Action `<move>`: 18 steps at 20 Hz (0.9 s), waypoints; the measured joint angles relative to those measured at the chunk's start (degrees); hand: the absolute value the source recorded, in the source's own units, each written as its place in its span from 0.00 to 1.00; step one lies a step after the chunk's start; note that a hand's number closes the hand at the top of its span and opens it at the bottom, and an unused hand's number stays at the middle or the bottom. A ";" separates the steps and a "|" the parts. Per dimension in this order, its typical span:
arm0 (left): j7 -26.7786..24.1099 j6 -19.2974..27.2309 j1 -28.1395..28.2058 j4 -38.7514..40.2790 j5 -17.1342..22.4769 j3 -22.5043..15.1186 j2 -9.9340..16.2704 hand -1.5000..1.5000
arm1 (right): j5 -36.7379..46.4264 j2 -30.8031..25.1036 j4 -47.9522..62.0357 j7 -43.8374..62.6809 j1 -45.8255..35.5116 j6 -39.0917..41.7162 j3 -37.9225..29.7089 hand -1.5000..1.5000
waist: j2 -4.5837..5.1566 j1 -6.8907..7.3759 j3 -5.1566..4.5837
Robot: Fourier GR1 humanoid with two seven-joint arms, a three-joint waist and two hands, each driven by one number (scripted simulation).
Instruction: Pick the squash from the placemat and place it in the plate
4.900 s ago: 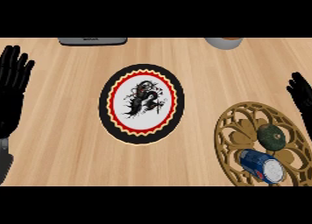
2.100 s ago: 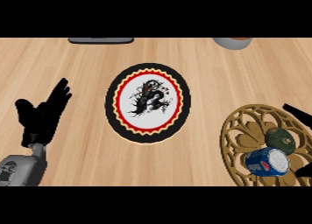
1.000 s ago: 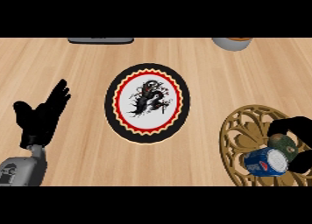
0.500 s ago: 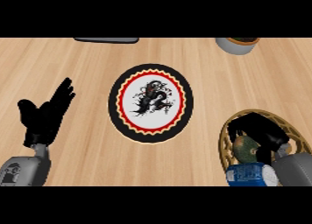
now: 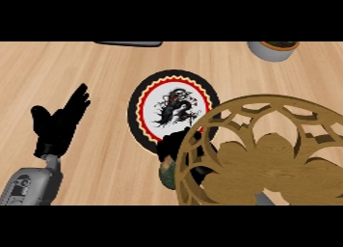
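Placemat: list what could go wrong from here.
1. The wooden placemat looks raised and tilted, and in the view it overlaps the plate. It may be snagged on the right hand and could get dragged onto the plate.
2. The squash shows only as a sliver at the placemat's edge. The hold on it cannot be checked, so it might slip before it reaches the plate.

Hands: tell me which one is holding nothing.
The left hand, at the view's left, with its fingers straight over bare counter. The right hand curls over the squash at the wooden placemat's edge.
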 measured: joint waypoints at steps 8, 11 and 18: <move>-1.01 0.21 0.75 0.80 -0.15 0.32 -0.27 0.50 | 6.85 2.45 -6.56 24.43 -6.89 -20.11 11.00 1.00 | -0.14 -1.09 0.24; -1.18 0.40 0.22 1.05 -0.30 0.38 -0.50 0.50 | 7.04 2.67 -5.64 34.90 -10.85 -26.00 14.30 1.00 | 0.18 -1.15 0.26; -1.54 0.68 0.80 0.72 -0.54 0.96 -0.61 0.50 | 2.67 2.72 2.61 49.57 -23.30 -35.23 16.45 1.00 | 0.59 -1.69 0.31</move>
